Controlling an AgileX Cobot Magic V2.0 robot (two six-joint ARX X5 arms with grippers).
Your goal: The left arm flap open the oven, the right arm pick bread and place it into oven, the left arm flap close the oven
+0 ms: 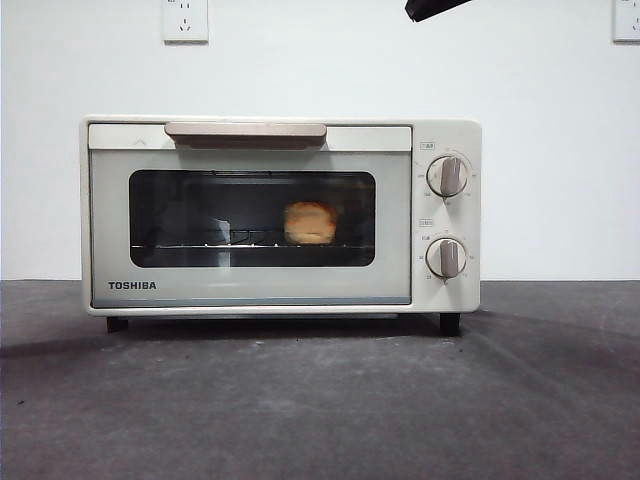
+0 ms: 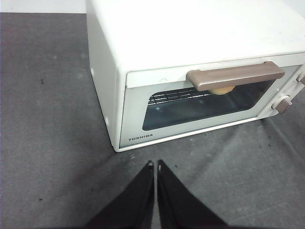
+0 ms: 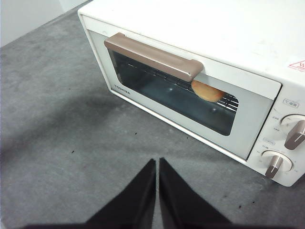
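Grey table (image 1: 320,400), spread wide beneath both grippers. On it, ahead of both grippers and well apart from them, a cream-white oven (image 1: 445,135) standing upright on dark feet, door (image 1: 250,225) flapped shut flush against the front, with a brand name printed low on the door. Across the top of the door, a beige bar handle (image 1: 245,131), untouched by either gripper. To the side of the door, two round knobs (image 1: 447,176), one above the other, pointers upright. Behind the dark glass, a wire rack (image 1: 250,243) running level across the inside. On that rack, a little to the knob side of middle, the bread (image 1: 310,222), golden-brown and lumpy, closed in behind the glass, far from both grippers.

Left gripper (image 2: 155,163) hanging over bare table in front of the oven's corner away from the knobs, jaws pressed nearly together with only a thin slit between, nothing held. Right gripper (image 3: 157,161) likewise over bare table in front of the door, jaws drawn together to a narrow slit, nothing held. High in the front view, only a black tip (image 1: 435,8) poking in at the top edge; which arm, not clear.
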